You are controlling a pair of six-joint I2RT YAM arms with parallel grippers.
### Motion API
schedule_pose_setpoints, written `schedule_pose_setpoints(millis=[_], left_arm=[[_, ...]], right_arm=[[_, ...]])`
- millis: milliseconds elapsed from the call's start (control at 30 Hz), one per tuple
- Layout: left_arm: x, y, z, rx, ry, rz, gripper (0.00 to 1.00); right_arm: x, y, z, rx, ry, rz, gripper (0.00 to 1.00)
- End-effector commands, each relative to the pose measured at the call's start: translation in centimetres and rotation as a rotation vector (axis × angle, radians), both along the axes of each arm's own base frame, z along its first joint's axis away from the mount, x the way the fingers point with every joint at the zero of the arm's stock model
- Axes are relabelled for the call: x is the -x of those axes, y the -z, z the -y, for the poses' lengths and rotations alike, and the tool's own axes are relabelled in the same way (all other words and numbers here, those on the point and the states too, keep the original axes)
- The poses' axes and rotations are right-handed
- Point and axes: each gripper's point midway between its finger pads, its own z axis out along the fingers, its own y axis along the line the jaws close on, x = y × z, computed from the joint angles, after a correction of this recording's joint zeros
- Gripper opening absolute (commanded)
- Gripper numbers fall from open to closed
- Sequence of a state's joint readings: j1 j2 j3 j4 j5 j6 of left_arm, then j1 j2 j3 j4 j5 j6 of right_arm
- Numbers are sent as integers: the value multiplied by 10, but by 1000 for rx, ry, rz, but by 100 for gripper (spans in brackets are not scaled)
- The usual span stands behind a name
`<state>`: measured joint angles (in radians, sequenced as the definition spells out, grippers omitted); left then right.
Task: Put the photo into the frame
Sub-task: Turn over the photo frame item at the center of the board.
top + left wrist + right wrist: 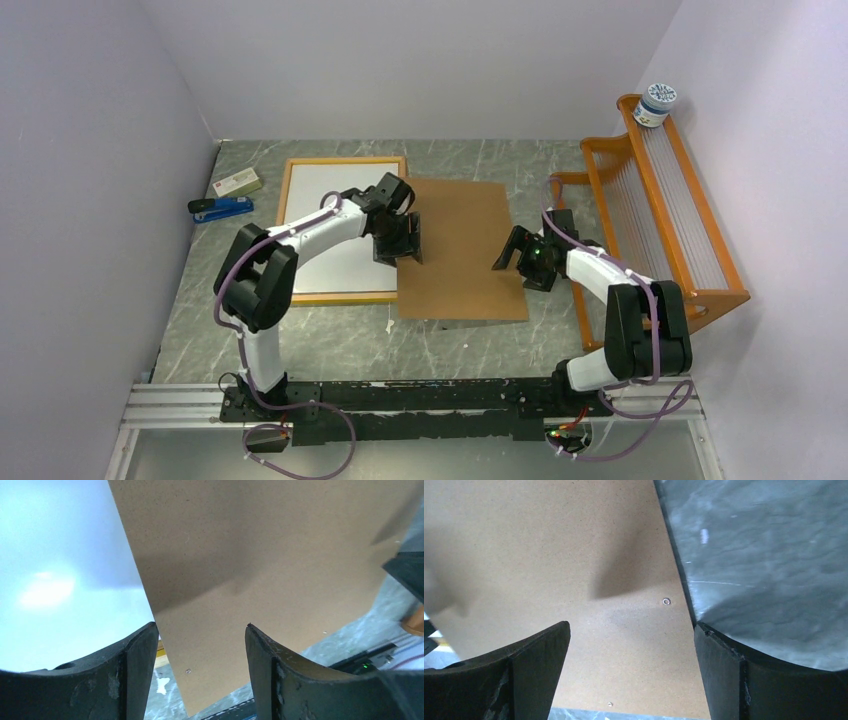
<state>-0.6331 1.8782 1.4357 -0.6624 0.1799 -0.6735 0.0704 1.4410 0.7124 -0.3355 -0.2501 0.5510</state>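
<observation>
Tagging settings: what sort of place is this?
Likely a robot lab cell rather than a home: bare pale walls enclose a grey marbled table, with an aluminium mounting rail at its near edge.

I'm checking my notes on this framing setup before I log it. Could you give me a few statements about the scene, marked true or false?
1. The brown panel lies fully inside the frame. False: it is tilted over the table, mostly to the frame's right, its left edge over the frame's right border.
2. The left gripper and the right gripper are both open and hold nothing. True.
3. The blue stapler lies left of the frame. True.
4. The tub stands beside the stapler. False: it sits on top of the orange rack, far right.
5. The right gripper is above the frame. False: it is at the panel's right edge.
</observation>
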Motion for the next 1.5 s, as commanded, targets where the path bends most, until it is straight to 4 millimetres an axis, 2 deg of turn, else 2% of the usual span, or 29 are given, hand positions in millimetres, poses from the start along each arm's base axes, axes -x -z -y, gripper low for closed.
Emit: schedule_pose_setpoints(millis=[0, 267, 433, 567, 633, 733, 900, 1067, 1300, 1467], left_arm=[[1, -29, 23, 150, 36, 74, 67], [-6, -5, -8, 63, -2, 71, 70], [-13, 0, -29, 16, -58, 68, 79], [-15, 12, -41, -27, -97, 52, 90], [-15, 17, -44, -34, -101, 43, 91], [-16, 19, -38, 7, -90, 28, 88], [-16, 14, -23, 173, -70, -22, 74], [-15, 15, -19, 280, -69, -71, 67], [-16, -5, -15, 451, -59, -98, 67], [-13, -21, -12, 575, -66, -122, 58]], right_arm=[[27, 2, -57, -202, -84, -118, 96], [23, 8, -52, -106, -74, -121, 95], [16, 5, -43, -45, -66, -92, 95], [15, 7, -38, -9, -66, -95, 95], [15, 9, -36, 2, -65, -96, 95], [16, 12, -36, 3, -64, -103, 95], [17, 15, -36, -2, -61, -110, 94], [17, 14, -38, -13, -61, -107, 94], [20, 16, -40, -25, -59, -115, 94], [20, 16, -42, -43, -54, -113, 94]])
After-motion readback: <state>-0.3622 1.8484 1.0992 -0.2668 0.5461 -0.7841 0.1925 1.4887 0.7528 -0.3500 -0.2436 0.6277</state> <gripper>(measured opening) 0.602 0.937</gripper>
